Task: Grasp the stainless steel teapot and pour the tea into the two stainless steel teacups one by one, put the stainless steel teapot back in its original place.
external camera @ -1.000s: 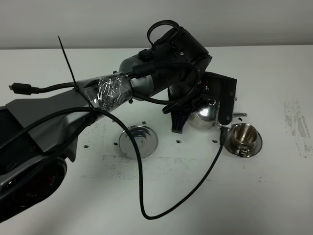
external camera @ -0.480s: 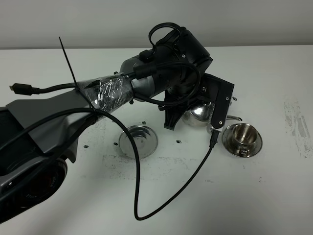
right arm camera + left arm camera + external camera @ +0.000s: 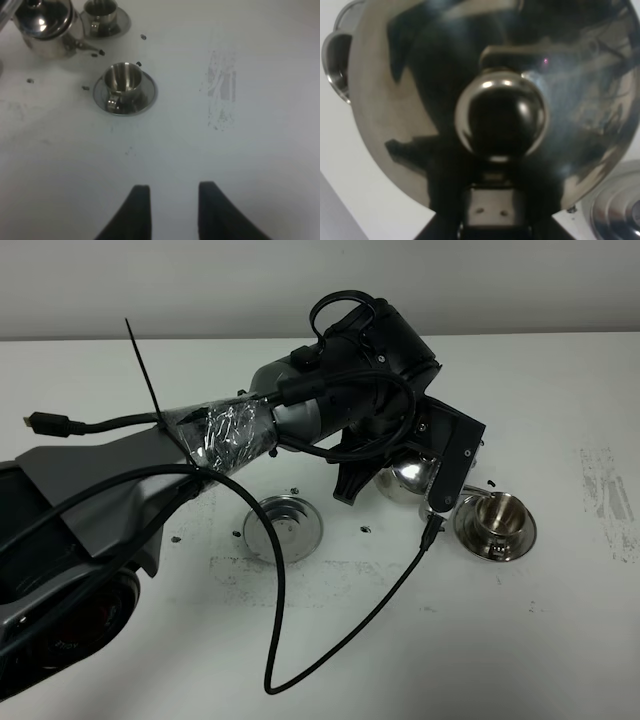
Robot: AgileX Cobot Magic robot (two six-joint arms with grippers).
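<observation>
Because the left arm reaches across the middle of the table, much of the work area is masked in the high view. The left gripper is clamped on the teapot. Its black jaws flank the body, but the wrist housing hides the contact itself. The teapot is well apart from the coaster, which lies among small black marks. It is close beside the near cup and that cup's saucer. Whether the teapot base touches the table cannot be told. The arm hides the far cup in this view.

From the left wrist, the teapot lid and its knob fill the picture, blurred and covered in dark reflections. The handle mount sits between two dark shapes, and the fingertips are cut off. A cup rim and a ridged steel disc show only at the edges. Which saucer or plate the disc is cannot be told.

From the right wrist, the right gripper hangs over the table with its jaws spread, well apart from the cups. The far cup is cut off by the frame edge. Its inside is too dark to read for tea. The near cup shows bright steel inside. The thin spout points toward the near cup's side.

A loose black cable loops onto the table.
</observation>
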